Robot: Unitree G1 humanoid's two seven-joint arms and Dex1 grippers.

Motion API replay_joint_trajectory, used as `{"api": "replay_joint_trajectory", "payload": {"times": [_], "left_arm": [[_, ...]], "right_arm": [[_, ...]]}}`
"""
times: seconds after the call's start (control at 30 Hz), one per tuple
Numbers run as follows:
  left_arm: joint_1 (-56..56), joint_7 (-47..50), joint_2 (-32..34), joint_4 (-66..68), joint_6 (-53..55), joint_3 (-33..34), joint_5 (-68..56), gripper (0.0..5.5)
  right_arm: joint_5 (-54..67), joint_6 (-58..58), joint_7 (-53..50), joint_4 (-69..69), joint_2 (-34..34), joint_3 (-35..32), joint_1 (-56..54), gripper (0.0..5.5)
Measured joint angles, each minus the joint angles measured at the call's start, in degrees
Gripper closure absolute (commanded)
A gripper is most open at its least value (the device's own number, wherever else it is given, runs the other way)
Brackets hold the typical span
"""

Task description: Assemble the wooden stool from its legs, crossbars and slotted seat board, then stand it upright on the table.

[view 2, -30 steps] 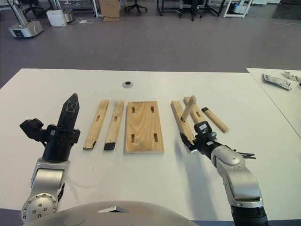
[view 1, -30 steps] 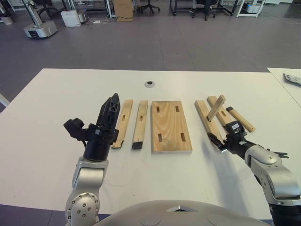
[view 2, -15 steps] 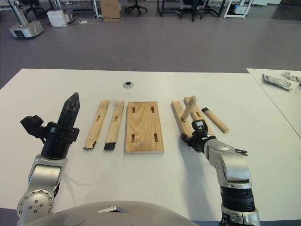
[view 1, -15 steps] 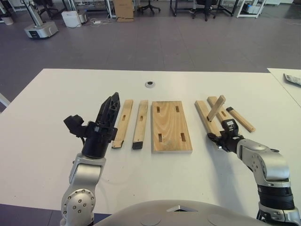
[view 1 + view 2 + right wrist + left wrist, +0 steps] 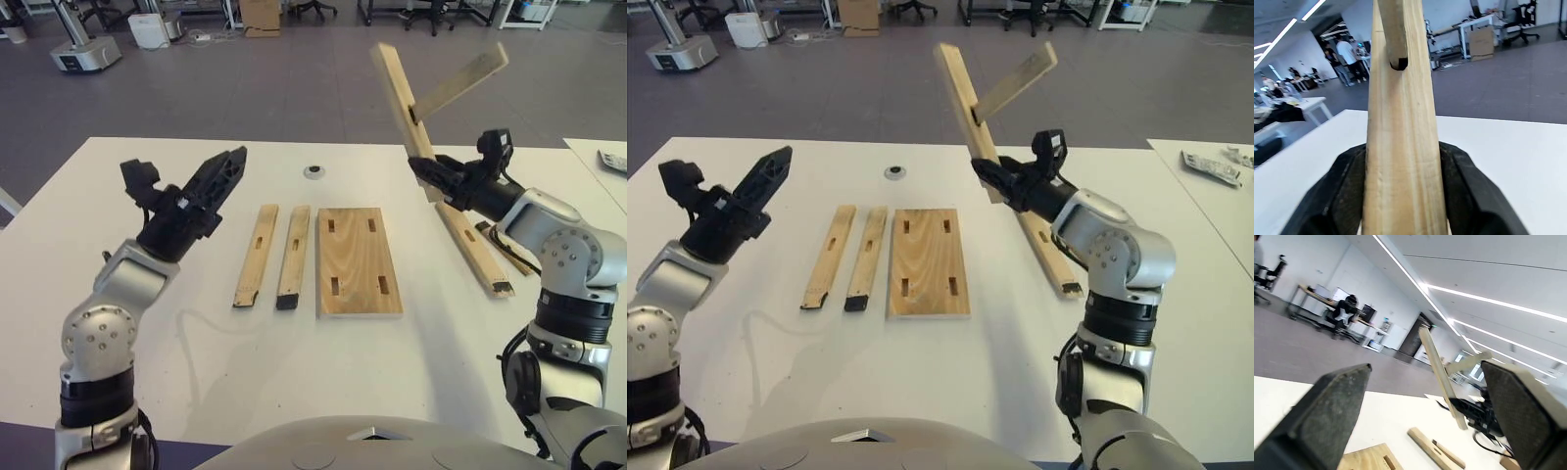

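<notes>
Grasps a wooden leg point(image 5: 404, 98) in the right end effector point(image 5: 433, 178), both fingers point(image 5: 1337, 196) clenched against the 2 flat sides near the lower end. Holds it well above the desk point(image 5: 411, 362), tilted, the upper end leaning toward the left end effector's side. Carries a crossbar point(image 5: 460, 83) along with it, plugged into a slot high above the right end effector and jutting up and outward at an angle, away from the left end effector.

Holds the left end effector point(image 5: 223, 168) raised as well, released, its 2 fingers point(image 5: 1332, 416) spread wide with nothing between them, tips pointing forward and toward the right end effector.

Has the slotted seat board point(image 5: 358, 259) flat on the desk, below and between the 2 end effectors, 4 slots facing up. Has 2 more legs point(image 5: 257, 253) lying side by side just beside the board, on the left end effector's side, below it and a little inward; close together, parallel to the board's long edge, dark at the near ends, with a narrow gap to the board. Has a 4th leg point(image 5: 475, 250) flat on the desk directly below the right end effector, slanted, dark tip nearest the robot, apart from the board. Shows a small round grommet point(image 5: 313, 172) set in the desk beyond the board, roughly midway between the 2 end effectors.
</notes>
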Motion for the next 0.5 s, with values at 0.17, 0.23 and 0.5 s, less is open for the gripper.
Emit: {"api": "replay_joint_trajectory", "payload": {"times": [0.17,0.23,0.5], "left_arm": [[-10.9,-6.7,6.7,6.4,11.3,-0.6,-6.8,0.67],[-13.4,-9.0,8.8,9.2,15.8,-0.7,-8.9,0.36],[-18.6,-11.3,10.3,16.2,23.9,-0.9,-11.9,0.10]], "right_arm": [[11.1,6.7,7.0,0.7,-1.1,0.8,-5.4,3.43],[13.3,8.6,9.0,0.4,-2.1,2.5,-5.4,3.43],[23.6,12.8,11.8,-5.0,-3.0,5.0,-1.8,3.43]]}}
